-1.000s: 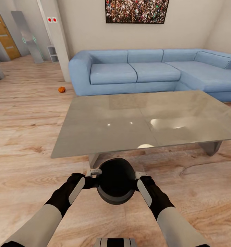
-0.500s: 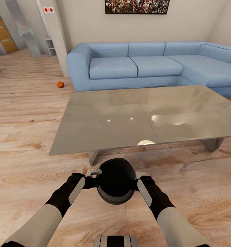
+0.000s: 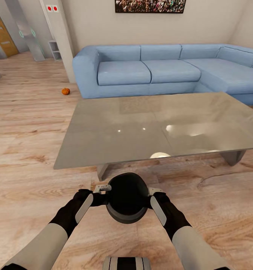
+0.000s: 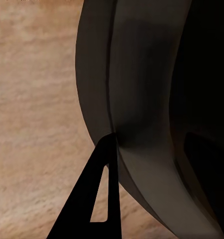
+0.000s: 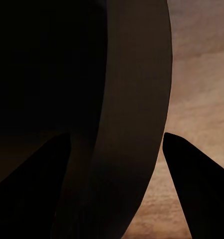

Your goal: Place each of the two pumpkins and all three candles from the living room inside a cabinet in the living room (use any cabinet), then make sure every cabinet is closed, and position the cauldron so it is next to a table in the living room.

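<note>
Head view: both grippers (image 3: pixel 103 188) (image 3: pixel 152 191) apparently clamp cauldron (image 3: pixel 127 198) rim near table (image 3: pixel 104 138).

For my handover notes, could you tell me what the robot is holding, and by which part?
The cauldron, gripped at opposite sides of its rim: the left gripper on one side, the right gripper on the other, each straddling the wall.

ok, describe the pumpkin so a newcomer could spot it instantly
Start at the blue sofa along the back wall and go to its left end. On the wood floor just beside that armrest sits the pumpkin: small, round, bright orange, the only loose object on that stretch of floor.
</note>
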